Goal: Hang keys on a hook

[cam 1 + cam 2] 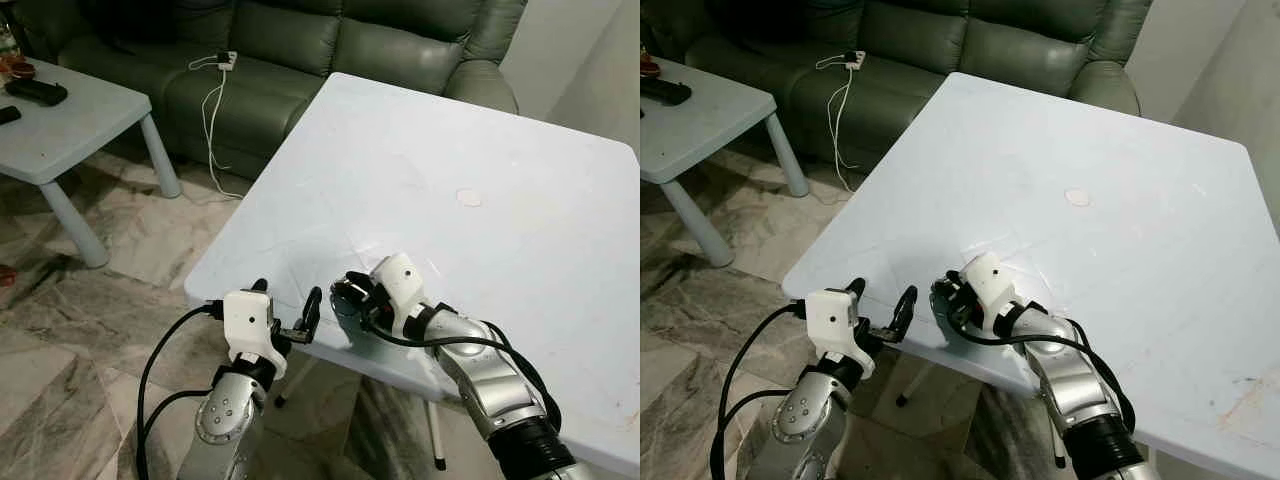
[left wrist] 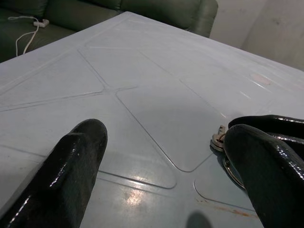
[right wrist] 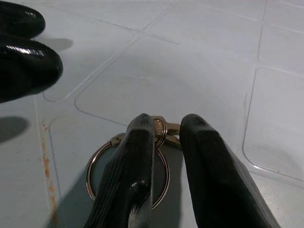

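I have the pale blue counter (image 1: 470, 130) as my landmark; a green sofa (image 1: 300, 50) stands behind its far edge, and a low side table (image 1: 70, 120) sits well off its left side on the tiled floor. At the counter's near edge my right hand (image 1: 345, 296) reaches in over the top, its fingers (image 3: 137, 156) narrowed to a small gap, pinching the keys (image 3: 159, 127), with their ring hanging down. My left hand (image 1: 288, 306) hovers just beside the counter's near corner, fingers spread wide and holding nothing.
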`<state>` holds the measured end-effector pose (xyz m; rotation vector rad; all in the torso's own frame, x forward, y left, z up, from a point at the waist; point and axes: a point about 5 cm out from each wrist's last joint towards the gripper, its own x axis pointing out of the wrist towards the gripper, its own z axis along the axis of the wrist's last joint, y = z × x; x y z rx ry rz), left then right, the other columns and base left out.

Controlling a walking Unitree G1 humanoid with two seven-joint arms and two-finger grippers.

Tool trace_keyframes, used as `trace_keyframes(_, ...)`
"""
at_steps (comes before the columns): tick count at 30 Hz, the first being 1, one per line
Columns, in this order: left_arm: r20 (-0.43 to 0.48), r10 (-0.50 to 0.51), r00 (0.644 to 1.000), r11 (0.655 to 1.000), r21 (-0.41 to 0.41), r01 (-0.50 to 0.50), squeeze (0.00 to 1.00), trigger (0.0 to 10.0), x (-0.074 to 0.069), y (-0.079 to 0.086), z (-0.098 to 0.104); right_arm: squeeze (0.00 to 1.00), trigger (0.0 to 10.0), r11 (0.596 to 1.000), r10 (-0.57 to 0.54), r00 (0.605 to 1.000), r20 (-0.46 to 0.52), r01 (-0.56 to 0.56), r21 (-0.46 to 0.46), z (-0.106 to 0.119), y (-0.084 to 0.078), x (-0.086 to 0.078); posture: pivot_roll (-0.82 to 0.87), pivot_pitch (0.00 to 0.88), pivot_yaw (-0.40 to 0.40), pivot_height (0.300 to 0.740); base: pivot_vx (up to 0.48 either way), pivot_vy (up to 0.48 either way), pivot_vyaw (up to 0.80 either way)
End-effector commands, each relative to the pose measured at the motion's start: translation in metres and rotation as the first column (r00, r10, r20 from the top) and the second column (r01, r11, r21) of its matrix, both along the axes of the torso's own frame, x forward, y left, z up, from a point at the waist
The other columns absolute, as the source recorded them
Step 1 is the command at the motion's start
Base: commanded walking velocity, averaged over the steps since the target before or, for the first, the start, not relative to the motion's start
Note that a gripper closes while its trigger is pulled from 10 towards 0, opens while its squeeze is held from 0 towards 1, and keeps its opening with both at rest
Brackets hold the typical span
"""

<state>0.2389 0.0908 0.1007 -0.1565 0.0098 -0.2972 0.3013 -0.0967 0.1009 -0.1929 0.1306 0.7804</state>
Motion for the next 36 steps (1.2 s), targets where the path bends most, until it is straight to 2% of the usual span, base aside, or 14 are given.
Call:
trace_keyframes(1, 0.014, -0.002, 1.000, 1.000, -0.029, 0.003, 0.00, 10.0, 0.0008, -0.0062, 0.0056, 0.00, 10.0, 1.000, 0.001, 1.000, 0.010, -0.001, -0.012, 0.0019, -0.0011, -0.0013, 0.02, 0.114, -0.137, 0.740, 0.000, 0.000, 0.00)
trace_keyframes(7, 0.015, -0.001, 1.000, 1.000, -0.029, 0.002, 0.00, 10.0, 0.0013, -0.0062, 0.0056, 0.00, 9.3, 0.998, 0.054, 0.998, -0.024, -0.054, 0.013, 0.0009, 0.0004, -0.0057, 0.02, 0.115, -0.136, 0.740, 0.000, 0.000, 0.00)
trace_keyframes(8, 0.015, -0.002, 1.000, 1.000, -0.029, 0.002, 0.00, 10.0, 0.0013, -0.0062, 0.0056, 0.00, 8.3, 0.998, 0.056, 0.998, -0.021, -0.056, 0.012, 0.0013, 0.0003, -0.0058, 0.02, 0.114, -0.136, 0.740, 0.000, 0.000, 0.00)
trace_keyframes(9, 0.015, -0.002, 1.000, 1.000, -0.029, 0.002, 0.00, 10.0, 0.0013, -0.0063, 0.0056, 0.00, 8.3, 0.998, 0.055, 0.998, -0.016, -0.055, 0.010, 0.0016, 0.0000, -0.0057, 0.02, 0.114, -0.136, 0.740, 0.000, 0.000, 0.00)
trace_keyframes(10, 0.015, -0.002, 1.000, 1.000, -0.029, 0.002, 0.00, 10.0, 0.0014, -0.0063, 0.0056, 0.00, 10.0, 0.997, 0.071, 0.997, -0.015, -0.071, 0.014, 0.0021, -0.0002, -0.0066, 0.02, 0.113, -0.136, 0.740, 0.000, 0.000, 0.00)
trace_keyframes(14, 0.016, -0.002, 1.000, 1.000, -0.029, 0.003, 0.00, 10.0, 0.0016, -0.0064, 0.0056, 0.00, 10.0, 0.997, 0.073, 0.997, -0.017, -0.073, 0.016, 0.0023, -0.0004, -0.0068, 0.01, 0.114, -0.136, 0.740, 0.000, 0.000, 0.00)
trace_keyframes(19, 0.017, -0.004, 1.000, 1.000, -0.031, 0.004, 0.00, 10.0, 0.0020, -0.0071, 0.0057, 0.00, 2.6, 0.998, 0.062, 0.998, 0.001, -0.062, 0.013, 0.0037, -0.0008, -0.0060, 0.01, 0.113, -0.136, 0.740, 0.000, 0.000, 0.00)
trace_keyframes(22, 0.017, -0.004, 1.000, 0.999, -0.032, 0.005, 0.00, 10.0, 0.0021, -0.0074, 0.0058, 0.00, 2.0, 0.999, 0.053, 0.999, 0.008, -0.053, 0.010, 0.0043, -0.0015, -0.0058, 0.01, 0.113, -0.136, 0.740, 0.000, 0.000, 0.00)
trace_keyframes(23, 0.017, -0.004, 1.000, 1.000, -0.031, 0.005, 0.00, 10.0, 0.0023, -0.0073, 0.0059, 0.00, 0.0, 0.998, 0.053, 0.999, 0.012, -0.053, 0.019, 0.0051, -0.0014, -0.0060, 0.01, 0.114, -0.136, 0.740, 0.000, 0.000, 0.00)
trace_keyframes(29, 0.019, -0.003, 1.000, 1.000, -0.030, 0.004, 0.00, 10.0, 0.0029, -0.0073, 0.0063, 0.00, 1.0, 0.998, 0.059, 0.998, 0.014, -0.059, 0.009, 0.0046, -0.0003, -0.0066, 0.01, 0.114, -0.137, 0.740, 0.000, 0.000, 0.00)
trace_keyframes(31, 0.019, -0.003, 1.000, 1.000, -0.030, 0.003, 0.00, 10.0, 0.0028, -0.0073, 0.0064, 0.00, 3.1, 0.998, 0.065, 0.998, 0.015, -0.066, 0.008, 0.0038, 0.0001, -0.0078, 0.02, 0.114, -0.137, 0.740, 0.000, 0.000, 0.00)
trace_keyframes(34, 0.019, -0.002, 1.000, 1.000, -0.030, 0.003, 0.00, 10.0, 0.0028, -0.0073, 0.0064, 0.00, 4.5, 0.996, 0.084, 0.996, -0.010, -0.084, 0.008, 0.0017, 0.0005, -0.0094, 0.02, 0.113, -0.137, 0.740, 0.000, 0.000, 0.00)
trace_keyframes(35, 0.019, -0.002, 1.000, 1.000, -0.030, 0.003, 0.00, 10.0, 0.0027, -0.0072, 0.0064, 0.00, 10.0, 0.996, 0.088, 0.996, -0.015, -0.088, 0.010, 0.0014, 0.0007, -0.0098, 0.02, 0.113, -0.137, 0.740, 0.000, 0.000, 0.00)
trace_keyframes(36, 0.019, -0.002, 1.000, 1.000, -0.030, 0.002, 0.00, 10.0, 0.0025, -0.0071, 0.0063, 0.00, 10.0, 0.995, 0.095, 0.995, -0.026, -0.094, 0.018, 0.0008, 0.0010, -0.0104, 0.02, 0.114, -0.138, 0.740, 0.000, 0.000, 0.00)
